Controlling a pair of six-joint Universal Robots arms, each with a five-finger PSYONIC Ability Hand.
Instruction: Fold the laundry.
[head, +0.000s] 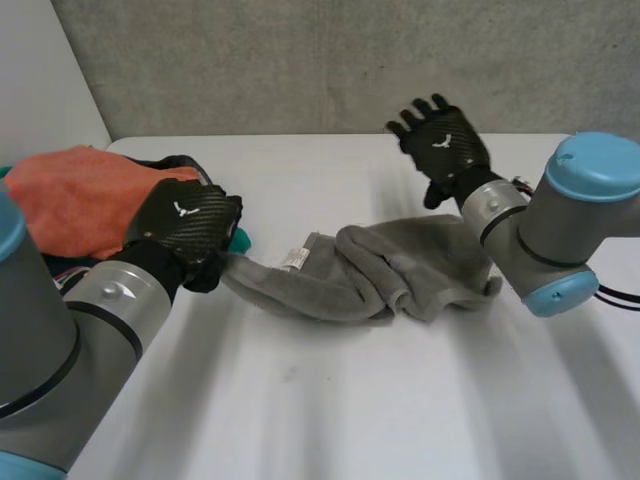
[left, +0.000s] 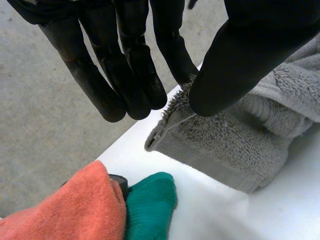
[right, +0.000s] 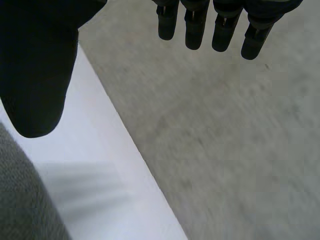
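A grey towel (head: 370, 275) lies crumpled across the middle of the white table (head: 330, 400), a white label showing near its left end. My left hand (head: 185, 225) pinches the towel's left corner (left: 172, 112) between thumb and fingers. My right hand (head: 440, 140) is raised above the towel's right end, fingers spread and straight, holding nothing. In the right wrist view its fingertips (right: 200, 35) show against the wall beyond the table's far edge, and a bit of the towel (right: 25, 200) lies under the palm.
An orange cloth (head: 80, 195) lies heaped at the table's left edge, with a green cloth (left: 150, 202) beside it, close to my left hand. The table's far edge (right: 125, 145) runs just past my right hand.
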